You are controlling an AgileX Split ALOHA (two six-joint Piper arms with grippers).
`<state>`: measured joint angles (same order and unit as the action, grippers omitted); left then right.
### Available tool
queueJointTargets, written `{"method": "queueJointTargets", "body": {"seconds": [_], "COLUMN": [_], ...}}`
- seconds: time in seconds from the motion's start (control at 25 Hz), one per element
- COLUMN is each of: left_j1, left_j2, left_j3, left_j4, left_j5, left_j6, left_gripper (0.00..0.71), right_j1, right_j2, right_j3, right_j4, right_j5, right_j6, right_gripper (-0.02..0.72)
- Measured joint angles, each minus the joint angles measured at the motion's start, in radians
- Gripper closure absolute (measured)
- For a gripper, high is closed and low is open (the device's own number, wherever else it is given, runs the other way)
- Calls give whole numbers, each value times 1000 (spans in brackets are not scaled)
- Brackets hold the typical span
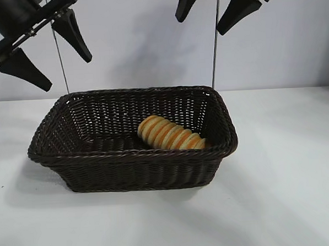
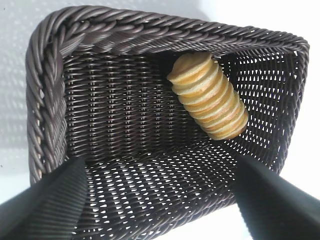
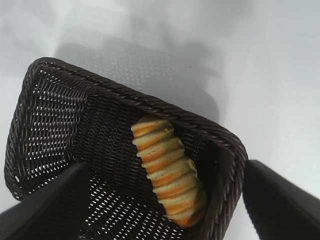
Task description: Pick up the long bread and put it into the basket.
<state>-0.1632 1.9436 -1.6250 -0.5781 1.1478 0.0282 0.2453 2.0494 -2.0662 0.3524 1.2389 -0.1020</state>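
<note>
The long bread [image 1: 171,133] lies on its side inside the basket [image 1: 127,158], toward the right end, one tip close to the near wall; the dark wicker basket sits on a white table [image 1: 289,193]. Both arms hang above the back rim, well clear of the weave; the left gripper [image 1: 45,49] is spread wide and holds nothing, and the right gripper [image 1: 216,7] is likewise spread and bare. By the look of it the placing is done, and what remains is a clean retreat; the sound way would be to lift each arm straight up and away, jaws kept apart, so no finger catches the braided rim or nudges the loaf.
</note>
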Motion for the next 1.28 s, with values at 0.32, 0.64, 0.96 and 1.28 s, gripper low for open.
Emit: {"method": "queueJointTargets", "body": {"seconds": [0.32, 0.64, 0.96, 1.28], "left_j1": [0, 0, 0, 0], "left_j2": [0, 0, 0, 0], "left_j3": [0, 0, 0, 0], "left_j4": [0, 0, 0, 0], "left_j5": [0, 0, 0, 0], "left_j6": [0, 0, 0, 0], "left_gripper": [124, 124, 124, 124], "right_j1": [0, 0, 0, 0], "right_j2": [0, 0, 0, 0], "right_j3": [0, 0, 53, 65], "right_j4": [0, 0, -1, -1], "right_j5": [0, 0, 0, 0], "right_j6": [0, 0, 0, 0], "right_gripper": [104, 104, 104, 104]}}
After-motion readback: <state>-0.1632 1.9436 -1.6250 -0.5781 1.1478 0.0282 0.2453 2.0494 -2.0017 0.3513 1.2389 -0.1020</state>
